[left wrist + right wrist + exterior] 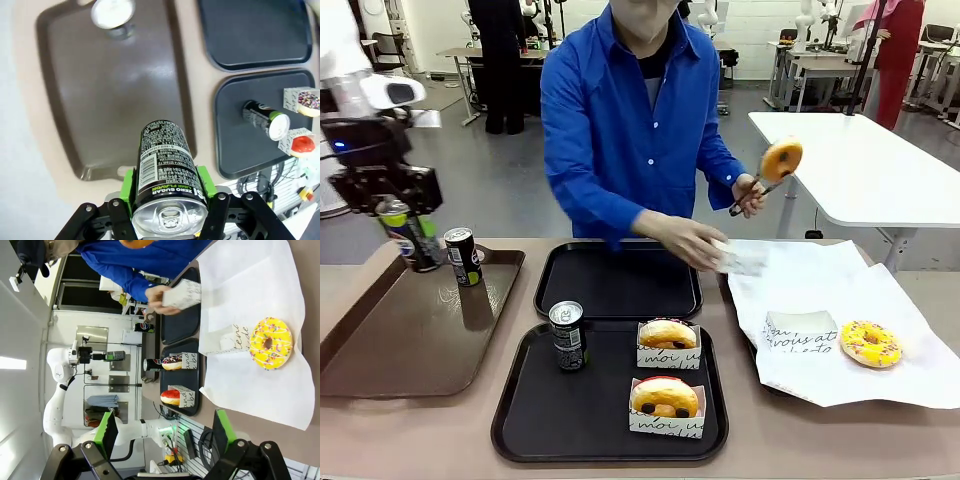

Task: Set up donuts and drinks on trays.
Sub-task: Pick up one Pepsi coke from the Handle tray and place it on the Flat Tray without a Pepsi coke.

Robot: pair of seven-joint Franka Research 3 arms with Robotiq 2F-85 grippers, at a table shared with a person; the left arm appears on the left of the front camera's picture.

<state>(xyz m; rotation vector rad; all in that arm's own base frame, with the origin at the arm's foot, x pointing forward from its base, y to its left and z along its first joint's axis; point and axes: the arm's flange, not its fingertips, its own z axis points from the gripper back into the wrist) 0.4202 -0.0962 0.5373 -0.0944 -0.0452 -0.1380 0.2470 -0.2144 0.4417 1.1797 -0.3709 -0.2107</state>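
My left gripper [408, 232] is shut on a dark drink can [402, 228] at the far left corner of the brown tray [380, 350]. The left wrist view shows that can [165, 170] clamped between the green pads. A second can [463, 256] stands on the brown tray. The near black tray [520, 420] holds a third can [567, 336] and two sleeved donuts [668, 343] [665, 403]. The far black tray [618, 282] is bare. My right gripper [165, 432] is open and held back on the near side, away from the yellow sprinkled donut [270, 342].
A person across the table holds an orange donut [781, 160] in tongs. Their other hand holds a paper sleeve [740, 258] by the far tray. On the white paper sheet [820, 385] lie the yellow donut [871, 343] and an empty sleeve [800, 330].
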